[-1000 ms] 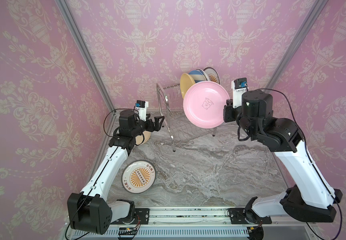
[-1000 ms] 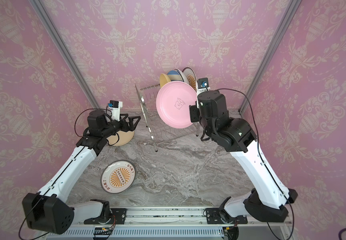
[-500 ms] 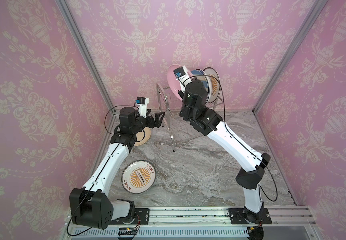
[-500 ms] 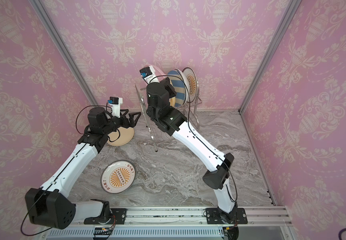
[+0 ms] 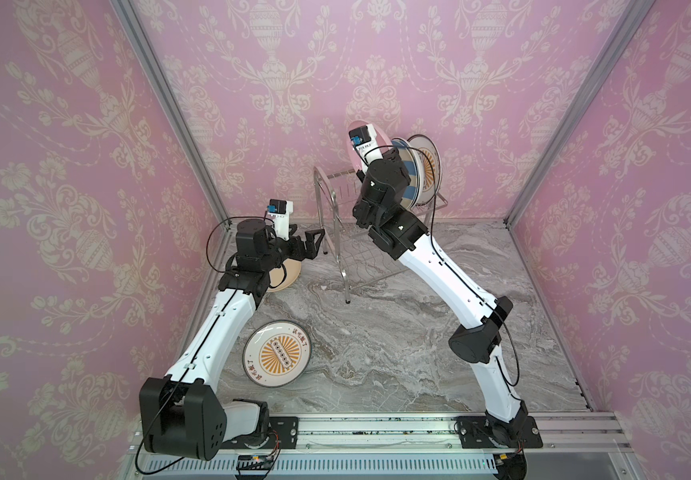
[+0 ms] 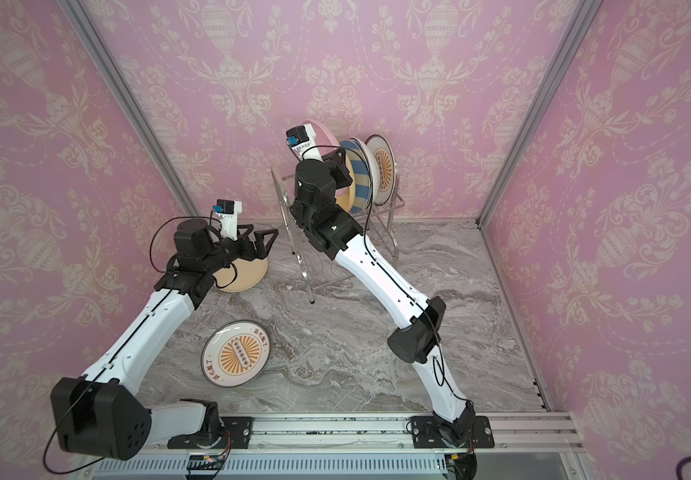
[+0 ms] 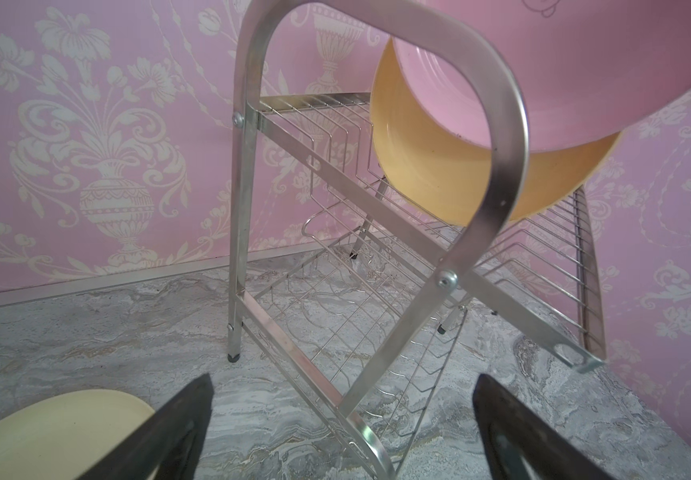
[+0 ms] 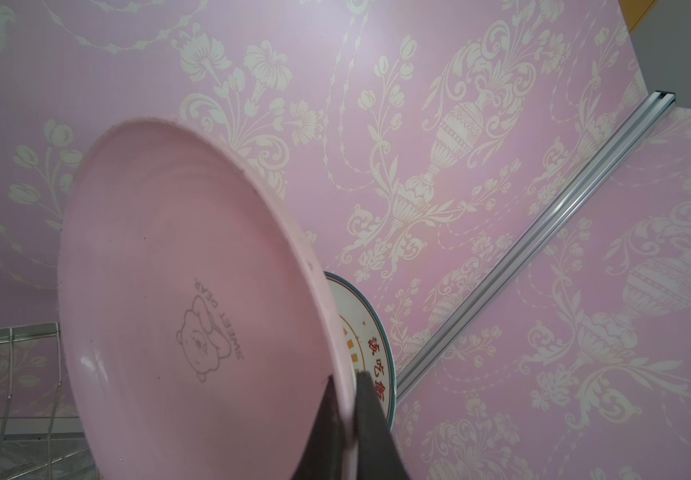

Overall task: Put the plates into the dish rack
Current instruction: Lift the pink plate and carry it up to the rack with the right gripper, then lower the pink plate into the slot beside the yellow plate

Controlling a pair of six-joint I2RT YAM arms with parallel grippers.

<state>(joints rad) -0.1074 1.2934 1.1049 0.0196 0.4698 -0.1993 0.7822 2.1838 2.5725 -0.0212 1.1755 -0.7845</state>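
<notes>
My right gripper (image 8: 346, 376) is shut on the rim of the pink plate (image 8: 177, 291), which stands upright over the upper tier of the dish rack (image 5: 337, 232). Just behind it in the rack stand a yellow plate (image 7: 418, 166), a blue-white striped plate (image 6: 356, 183) and an orange sunburst plate (image 6: 383, 166). My left gripper (image 7: 341, 378) is open and empty, close to the rack's looped left frame (image 7: 248, 166). It hovers over a cream plate (image 5: 290, 270) on the table. Another sunburst plate (image 5: 277, 353) lies flat nearer the front.
Pink wallpapered walls with aluminium corner posts (image 5: 177, 124) close in the back and both sides. The rack stands against the back wall on the grey marble table (image 5: 398, 353). A metal rail (image 5: 377, 432) carrying both arm bases runs along the front.
My right arm has swung the pink plate from facing up in front of the rack to edge-on over the upper tier. It has moved a little further over the last half second. The left arm stays put.
</notes>
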